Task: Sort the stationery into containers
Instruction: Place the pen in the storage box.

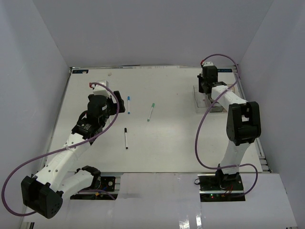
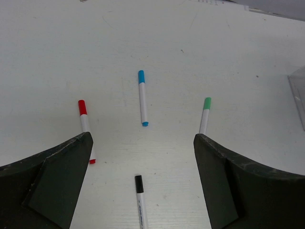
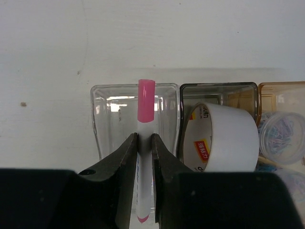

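Note:
My right gripper [image 3: 144,138] is shut on a pink-capped white pen [image 3: 145,102] and holds it over the clear bin [image 3: 107,119], cap pointing away. The smoky grey bin [image 3: 219,87] beside it holds a white tape roll [image 3: 228,138]. The amber bin [image 3: 281,87] holds a small clear round tub of paper clips [image 3: 283,138]. My left gripper [image 2: 143,143] is open and empty above the table. Ahead of it lie a red-capped pen [image 2: 86,126], a blue-capped pen [image 2: 142,98] and a green-capped pen [image 2: 205,114]. A black-capped pen [image 2: 140,200] lies between its fingers, below them.
In the top view the bins [image 1: 209,101] stand at the far right under the right gripper [image 1: 208,90]. The blue pen [image 1: 128,104], green pen [image 1: 151,111] and black pen [image 1: 126,138] lie left of centre, near the left gripper [image 1: 112,102]. White walls enclose the table.

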